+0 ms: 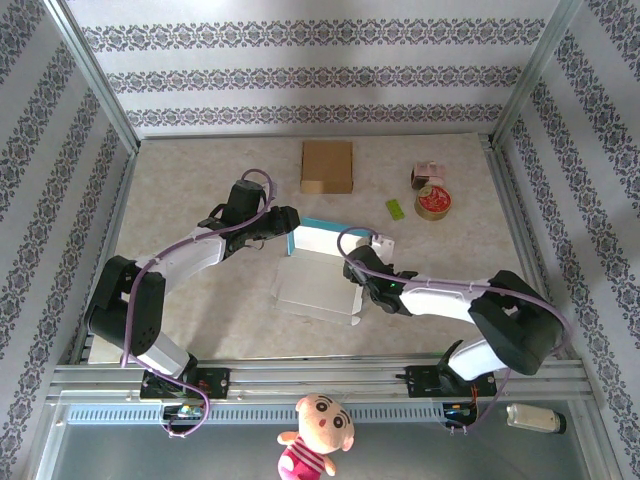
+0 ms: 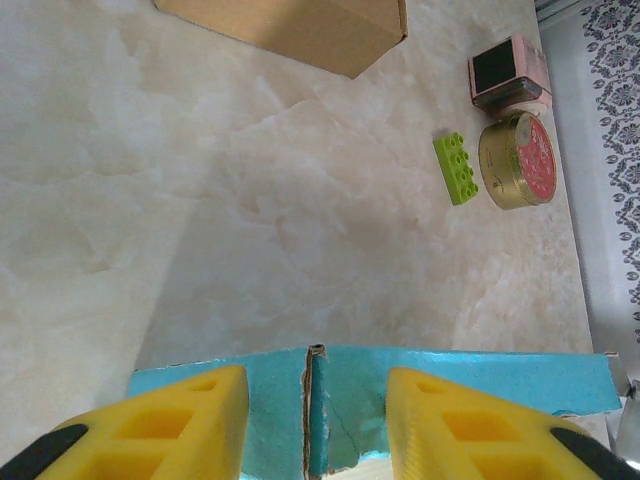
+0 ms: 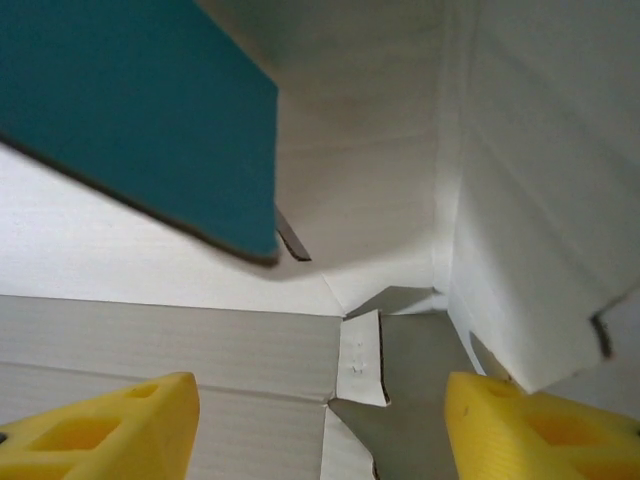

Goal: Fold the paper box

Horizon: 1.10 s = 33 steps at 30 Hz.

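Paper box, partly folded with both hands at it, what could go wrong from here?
The teal wall is split right at the left hand; pressing there could tear it further. The right hand is open over the white flaps, gripping nothing, so they might spring back.

Paper box [image 1: 315,280]: matt cardboard, white and faintly ribbed inside, teal outside, rough at torn edge.
Worktop [image 1: 200,190]: smooth, marble look, slight sheen.
Brown box [image 1: 327,166]: matt cardboard.
Green brick [image 2: 456,168]: glossy plastic.
Round tin [image 2: 516,159]: shiny metal.
Left end effector fingers [image 2: 180,420]: yellow matt plastic.
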Each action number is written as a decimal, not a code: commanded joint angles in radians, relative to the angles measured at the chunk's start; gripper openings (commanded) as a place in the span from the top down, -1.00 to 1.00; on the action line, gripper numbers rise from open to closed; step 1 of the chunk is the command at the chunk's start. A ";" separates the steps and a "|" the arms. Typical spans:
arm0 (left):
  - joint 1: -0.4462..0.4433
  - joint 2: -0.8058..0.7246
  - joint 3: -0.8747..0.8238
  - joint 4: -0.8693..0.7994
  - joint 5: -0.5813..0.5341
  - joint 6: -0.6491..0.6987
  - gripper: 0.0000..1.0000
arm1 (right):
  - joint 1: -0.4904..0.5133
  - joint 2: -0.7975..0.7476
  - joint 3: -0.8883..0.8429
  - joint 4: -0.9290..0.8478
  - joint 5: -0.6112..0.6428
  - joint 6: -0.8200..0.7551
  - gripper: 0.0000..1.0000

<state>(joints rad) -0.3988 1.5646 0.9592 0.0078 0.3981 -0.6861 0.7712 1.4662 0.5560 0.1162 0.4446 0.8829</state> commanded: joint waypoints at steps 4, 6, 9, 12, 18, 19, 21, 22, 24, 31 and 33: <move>-0.014 -0.020 0.005 -0.056 -0.007 0.027 0.20 | -0.031 0.066 0.013 0.154 -0.045 0.007 -0.01; -0.014 -0.021 0.007 -0.062 -0.008 0.029 0.20 | -0.025 0.078 0.019 0.189 -0.062 -0.004 0.06; -0.014 -0.020 0.001 -0.058 -0.007 0.027 0.20 | -0.017 0.108 0.028 0.221 -0.100 -0.008 0.14; -0.014 -0.021 -0.005 -0.054 -0.010 0.022 0.20 | -0.012 0.120 0.008 0.267 -0.121 0.008 0.16; -0.014 -0.020 -0.009 -0.054 -0.018 0.026 0.20 | -0.004 0.045 -0.022 0.266 -0.175 -0.063 0.06; -0.014 -0.022 -0.008 -0.055 -0.021 0.026 0.21 | -0.002 0.008 -0.039 0.250 -0.167 -0.073 0.04; -0.015 -0.025 -0.008 -0.060 -0.029 0.028 0.21 | 0.000 -0.069 -0.074 0.215 -0.162 -0.103 -0.06; -0.014 -0.027 -0.008 -0.061 -0.031 0.028 0.20 | 0.001 -0.116 -0.092 0.190 -0.156 -0.121 -0.11; -0.014 -0.030 -0.009 -0.065 -0.035 0.031 0.20 | 0.000 -0.203 -0.123 0.136 -0.141 -0.156 -0.22; -0.016 -0.029 0.004 -0.084 -0.044 0.040 0.20 | -0.016 -0.454 -0.195 0.025 -0.067 -0.290 -0.55; -0.015 -0.029 0.007 -0.084 -0.044 0.039 0.20 | -0.034 -0.469 -0.196 0.009 -0.031 -0.296 -0.70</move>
<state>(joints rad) -0.4000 1.5566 0.9592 -0.0189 0.3717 -0.6712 0.7559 1.0199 0.3786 0.1886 0.3378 0.6449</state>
